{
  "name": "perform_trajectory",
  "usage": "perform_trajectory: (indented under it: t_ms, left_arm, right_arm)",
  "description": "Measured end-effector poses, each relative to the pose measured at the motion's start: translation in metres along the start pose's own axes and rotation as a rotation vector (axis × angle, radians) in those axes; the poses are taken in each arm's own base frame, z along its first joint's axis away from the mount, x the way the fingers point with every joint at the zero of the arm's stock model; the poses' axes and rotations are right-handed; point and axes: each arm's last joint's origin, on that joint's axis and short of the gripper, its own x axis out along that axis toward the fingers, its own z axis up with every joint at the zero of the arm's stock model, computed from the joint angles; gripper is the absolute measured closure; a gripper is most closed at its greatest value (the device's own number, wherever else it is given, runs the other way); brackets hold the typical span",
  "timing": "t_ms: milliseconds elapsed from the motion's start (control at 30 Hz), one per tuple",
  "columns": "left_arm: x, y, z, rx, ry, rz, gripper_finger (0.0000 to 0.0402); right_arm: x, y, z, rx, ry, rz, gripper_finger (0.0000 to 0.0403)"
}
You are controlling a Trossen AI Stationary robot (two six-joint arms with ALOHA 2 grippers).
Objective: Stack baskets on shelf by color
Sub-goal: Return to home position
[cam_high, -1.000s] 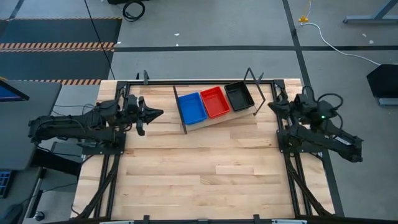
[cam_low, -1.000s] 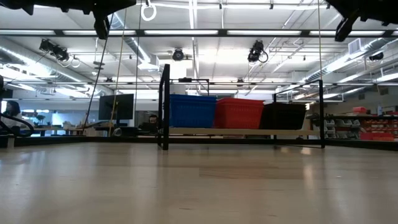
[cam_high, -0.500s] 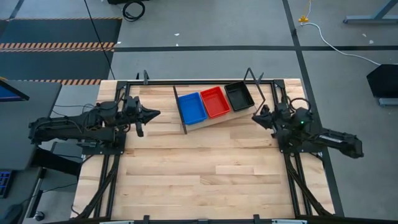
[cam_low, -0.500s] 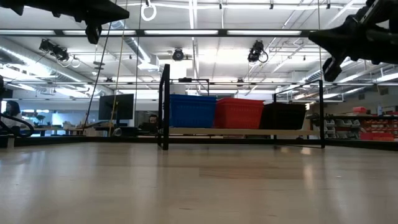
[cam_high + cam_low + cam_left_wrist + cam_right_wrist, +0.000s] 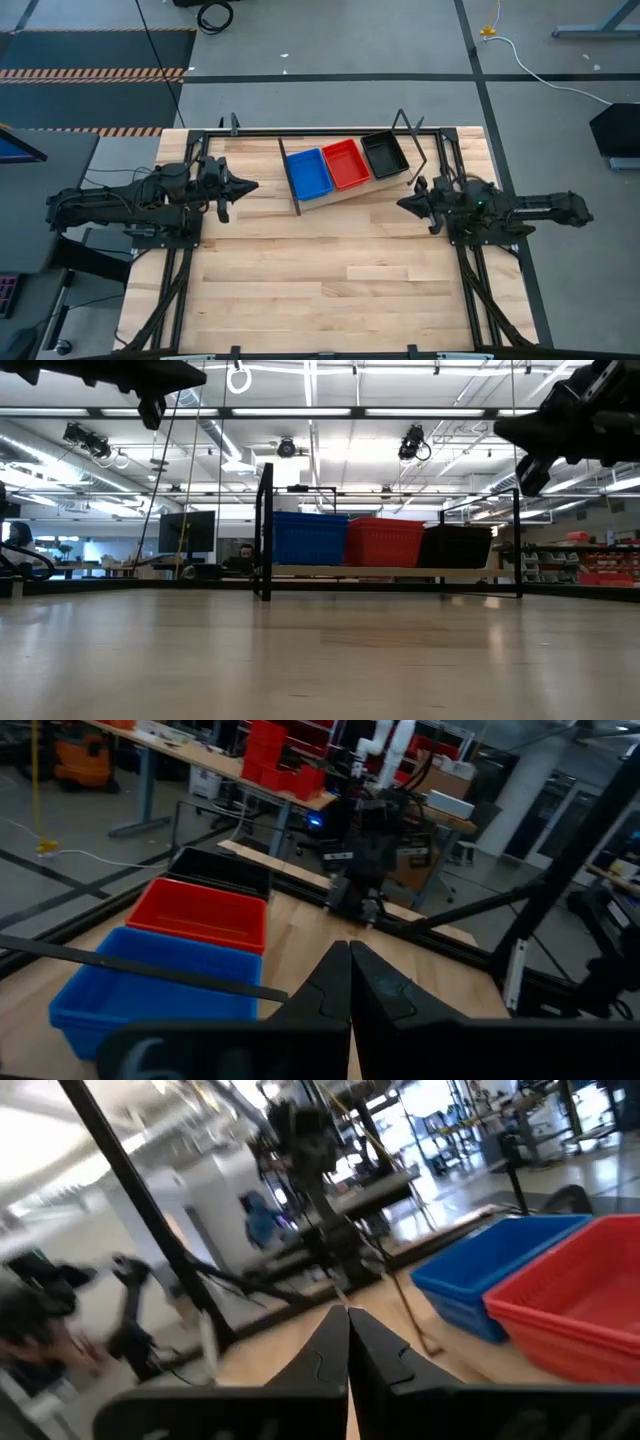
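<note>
Shelf (image 5: 335, 195) at the far edge of the worktop (image 5: 310, 285) carries blue baskets (image 5: 308, 172), red baskets (image 5: 346, 163), black baskets (image 5: 384, 154) side by side; left pincer (image 5: 257, 184) hovers left of it, fingers pressed together; right pincer (image 5: 401, 203) hovers to its right, likewise closed.

Robotics lab — ceiling lights (image 5: 420, 412), storage racks (image 5: 585, 565)

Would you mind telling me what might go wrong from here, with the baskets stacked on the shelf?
1. The right gripper, shut, hangs close to the right wire end of the shelf; a wide swing could clip it.
2. The black stack, red stack and blue stack sit packed side by side, so a knock to one would likely shove the others.
3. The left gripper, shut, points at the shelf's other end, with a similar but smaller risk.
</note>
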Motion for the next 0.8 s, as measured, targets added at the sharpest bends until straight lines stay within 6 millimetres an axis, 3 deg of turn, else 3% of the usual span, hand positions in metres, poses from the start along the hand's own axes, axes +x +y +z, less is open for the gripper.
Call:
perform_trajectory:
  t_ms: [333, 567, 800]
  left_arm:
    - [-0.008, -0.004, -0.002, 0.066, -0.012, -0.022, 0.0401]
    - [-0.022, 0.013, -0.045, 0.029, -0.039, -0.033, 0.0402]
    - [-0.039, 0.024, -0.066, 0.068, -0.054, -0.001, 0.0402]
  right_arm:
    - [0.004, 0.001, -0.001, -0.063, 0.0, 0.0, 0.0397]
    - [0.004, 0.002, 0.001, -0.097, -0.012, 0.021, 0.0395]
    - [0.004, 0.002, 0.0, -0.159, -0.005, 0.017, 0.0394]
